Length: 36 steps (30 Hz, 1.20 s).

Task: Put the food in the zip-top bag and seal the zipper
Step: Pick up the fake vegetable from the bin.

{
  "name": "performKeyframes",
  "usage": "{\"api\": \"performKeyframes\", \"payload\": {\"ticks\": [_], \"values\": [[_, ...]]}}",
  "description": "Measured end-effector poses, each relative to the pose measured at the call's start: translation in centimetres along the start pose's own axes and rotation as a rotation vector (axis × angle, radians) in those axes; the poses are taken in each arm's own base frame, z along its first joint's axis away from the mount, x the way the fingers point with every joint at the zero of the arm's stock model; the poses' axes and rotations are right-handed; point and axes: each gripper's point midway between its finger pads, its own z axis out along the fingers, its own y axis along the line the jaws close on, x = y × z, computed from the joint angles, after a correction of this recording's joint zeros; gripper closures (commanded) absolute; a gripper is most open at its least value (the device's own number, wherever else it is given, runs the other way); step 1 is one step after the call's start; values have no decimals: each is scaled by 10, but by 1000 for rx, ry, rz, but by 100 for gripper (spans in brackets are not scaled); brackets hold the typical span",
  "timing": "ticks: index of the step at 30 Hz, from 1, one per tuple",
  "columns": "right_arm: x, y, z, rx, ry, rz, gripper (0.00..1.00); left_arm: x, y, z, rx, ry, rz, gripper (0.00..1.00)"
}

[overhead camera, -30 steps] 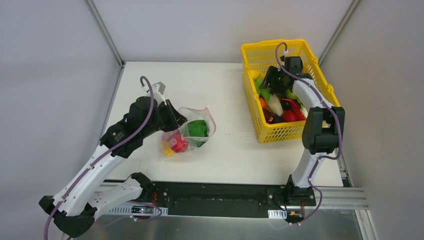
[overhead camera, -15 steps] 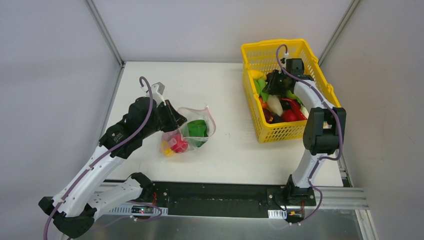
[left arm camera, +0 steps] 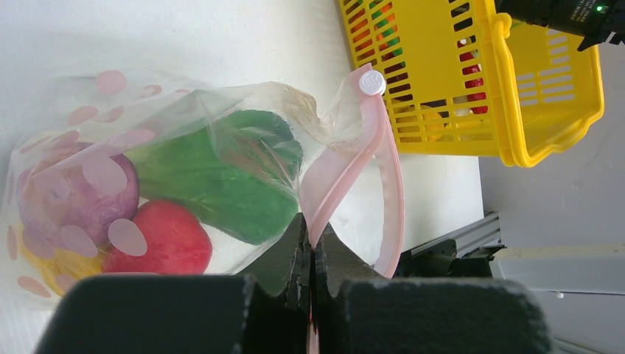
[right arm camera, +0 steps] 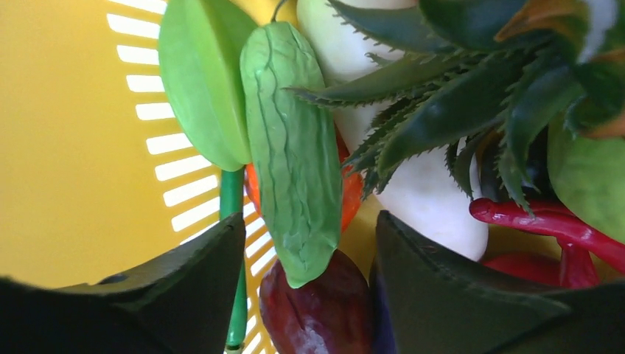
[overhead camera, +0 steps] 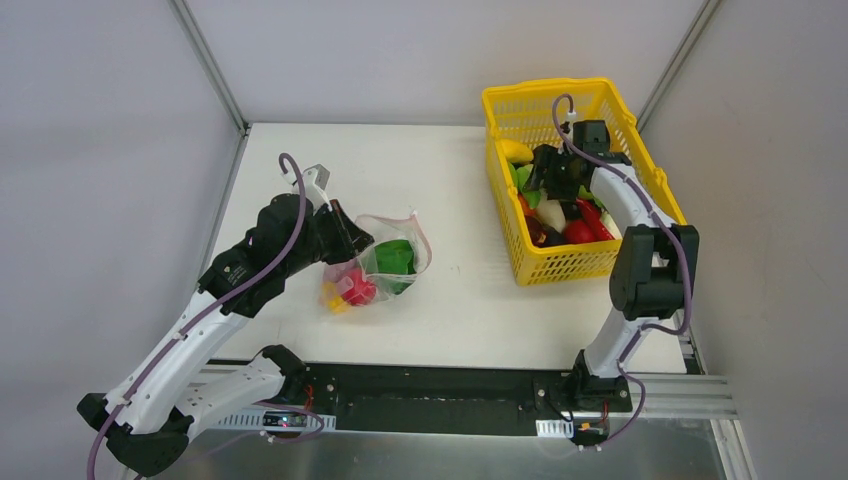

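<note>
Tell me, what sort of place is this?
Likely a robot lab test cell: a white table boxed in by plain grey walls, a left arm and right arm bolted at its edge, and toy food in a yellow basket.

Top camera looks down; wrist cameras close on zip-top bag (left arm camera: 193, 110), basket (right arm camera: 59, 147).

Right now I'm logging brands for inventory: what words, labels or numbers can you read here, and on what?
None can be read.
The zip-top bag carries only pink dots, no words.
Any mark on the round slider of its zipper is too small to read.
The yellow basket shows no label.
</note>
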Motion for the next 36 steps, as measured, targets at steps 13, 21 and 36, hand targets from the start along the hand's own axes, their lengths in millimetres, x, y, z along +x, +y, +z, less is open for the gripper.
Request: {"api": "performKeyframes", "payload": {"ticks": [13,21,36], "values": [[22,-3,20,-8,107,45,62,3,3,2,-7,7,0,100],[8,13,-17,-49,-3,64,69,4,4,2,-9,10,0,100],[5,57,-126,-231,-295,81,74,6,5,0,-5,6,0,100]]}}
